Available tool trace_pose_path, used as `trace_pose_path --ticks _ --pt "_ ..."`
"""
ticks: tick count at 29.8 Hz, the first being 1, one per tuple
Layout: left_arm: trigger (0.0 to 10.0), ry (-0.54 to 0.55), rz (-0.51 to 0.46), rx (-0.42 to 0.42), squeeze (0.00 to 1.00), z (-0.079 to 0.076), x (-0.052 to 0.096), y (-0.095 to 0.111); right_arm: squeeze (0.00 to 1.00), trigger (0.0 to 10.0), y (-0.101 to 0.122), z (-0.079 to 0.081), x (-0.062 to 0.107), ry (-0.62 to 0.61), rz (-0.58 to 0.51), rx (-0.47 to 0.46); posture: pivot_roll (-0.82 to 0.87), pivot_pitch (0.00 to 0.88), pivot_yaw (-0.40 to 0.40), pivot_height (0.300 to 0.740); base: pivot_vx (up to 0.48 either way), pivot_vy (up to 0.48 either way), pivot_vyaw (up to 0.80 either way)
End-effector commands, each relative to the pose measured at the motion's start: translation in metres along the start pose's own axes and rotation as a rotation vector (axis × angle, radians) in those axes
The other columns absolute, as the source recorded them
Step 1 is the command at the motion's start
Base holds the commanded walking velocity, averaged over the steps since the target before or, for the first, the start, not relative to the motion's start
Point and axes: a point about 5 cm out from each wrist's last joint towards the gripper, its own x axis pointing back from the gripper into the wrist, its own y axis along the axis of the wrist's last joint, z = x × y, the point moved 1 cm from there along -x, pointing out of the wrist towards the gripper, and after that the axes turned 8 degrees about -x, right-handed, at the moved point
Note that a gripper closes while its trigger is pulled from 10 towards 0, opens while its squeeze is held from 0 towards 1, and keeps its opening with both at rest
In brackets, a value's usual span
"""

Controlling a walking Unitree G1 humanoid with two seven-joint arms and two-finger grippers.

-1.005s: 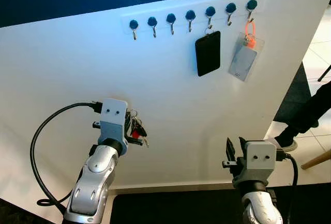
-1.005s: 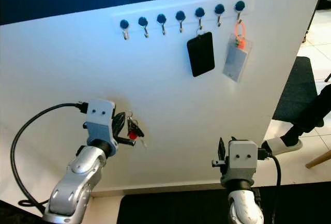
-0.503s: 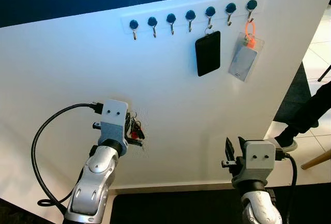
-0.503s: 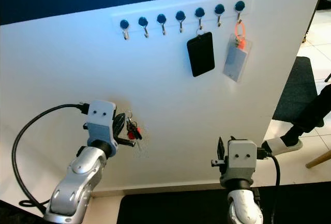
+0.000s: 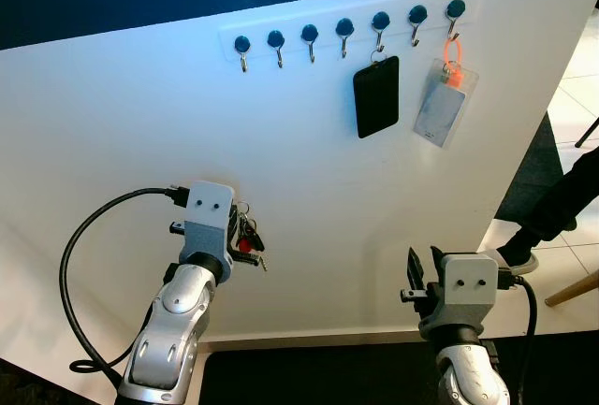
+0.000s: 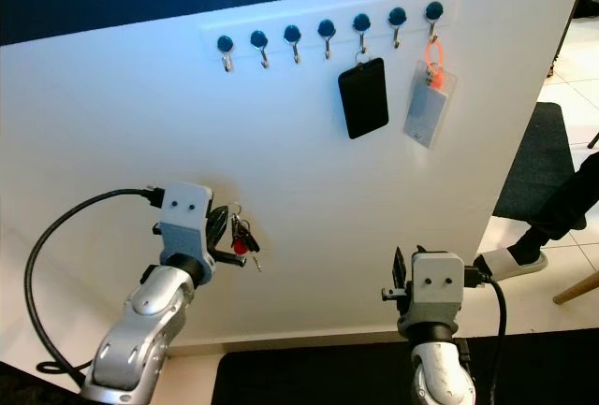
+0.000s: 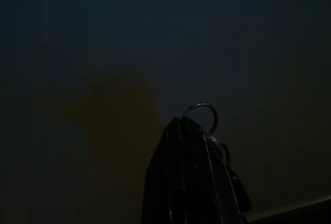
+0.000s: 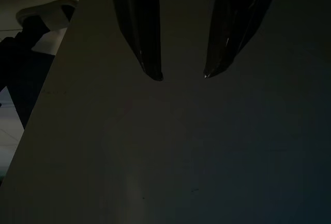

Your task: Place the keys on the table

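A bunch of keys (image 5: 248,240) with a red tag hangs in front of the white wall panel (image 5: 140,134), and my left gripper (image 5: 236,237) is shut on it. In the dark left wrist view the key ring (image 7: 202,116) pokes out past the closed fingers (image 7: 186,177). My right gripper (image 8: 181,74) stands open and holds nothing, low at the right and close to the same panel; its wrist block (image 5: 468,283) shows in the left eye view.
A row of blue-knobbed hooks (image 5: 344,31) runs along the top of the panel. A black card holder (image 5: 376,96) and a clear badge on an orange loop (image 5: 442,106) hang from them. A person's leg and shoe (image 5: 547,218) stand at the right. A black mat (image 5: 328,372) lies below.
The keys swing a little under my left gripper; the arm has shifted very slightly to the right. The right arm has not moved.
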Motion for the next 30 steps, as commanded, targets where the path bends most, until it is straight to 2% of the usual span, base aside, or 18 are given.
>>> trace_pose_path --ticks 1,30 --pt "10.0 0.008 -0.003 -0.013 0.00 0.0026 0.0010 -0.0022 0.00 10.0 -0.0058 0.0019 0.0020 0.004 0.030 -0.002 -0.04 0.212 0.162 0.740 0.000 0.000 0.00" --pt "10.0 0.007 -0.001 -0.014 0.00 0.0018 0.0022 -0.0030 0.00 10.0 -0.0070 0.0033 0.0018 0.015 0.036 0.000 -0.04 0.211 0.158 0.740 0.000 0.000 0.00"
